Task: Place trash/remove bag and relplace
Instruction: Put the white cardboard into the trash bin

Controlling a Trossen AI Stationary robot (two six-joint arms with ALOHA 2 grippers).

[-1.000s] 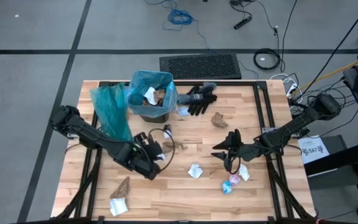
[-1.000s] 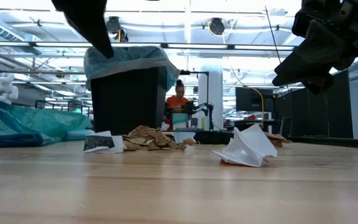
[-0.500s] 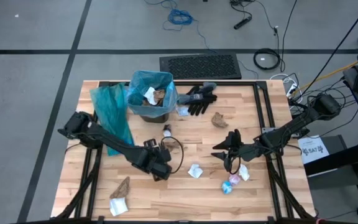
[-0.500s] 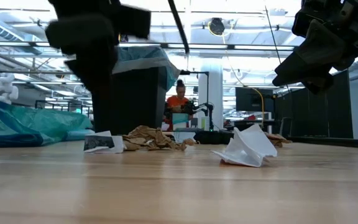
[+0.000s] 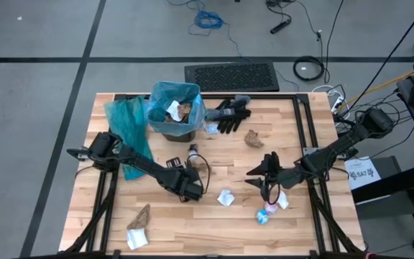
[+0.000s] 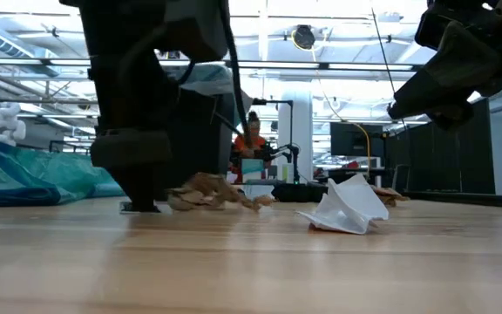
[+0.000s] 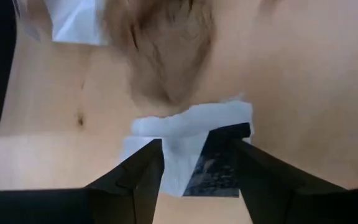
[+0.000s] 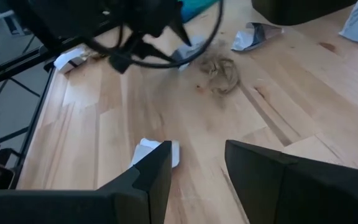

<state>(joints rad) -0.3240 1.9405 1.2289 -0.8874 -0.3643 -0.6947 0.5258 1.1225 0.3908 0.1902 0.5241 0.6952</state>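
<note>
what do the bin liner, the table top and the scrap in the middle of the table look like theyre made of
Bin liner: thin teal plastic film, slightly glossy, by its translucent, wrinkled folds over the rim. Table top: light wood planks with a smooth finish; grain and plank seams show. Middle scrap: probably matte white paper, crumpled into sharp creases.

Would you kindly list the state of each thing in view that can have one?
Bin: upright, lined with a teal bag, scraps inside.
Spare teal bag: crumpled flat on the table beside the bin.
Left gripper: jaws open, down at the table over a white scrap.
Right gripper: jaws open, empty, above the table.
Brown paper: crumpled, loose on the table.
White paper: crumpled, loose on the table.
</note>
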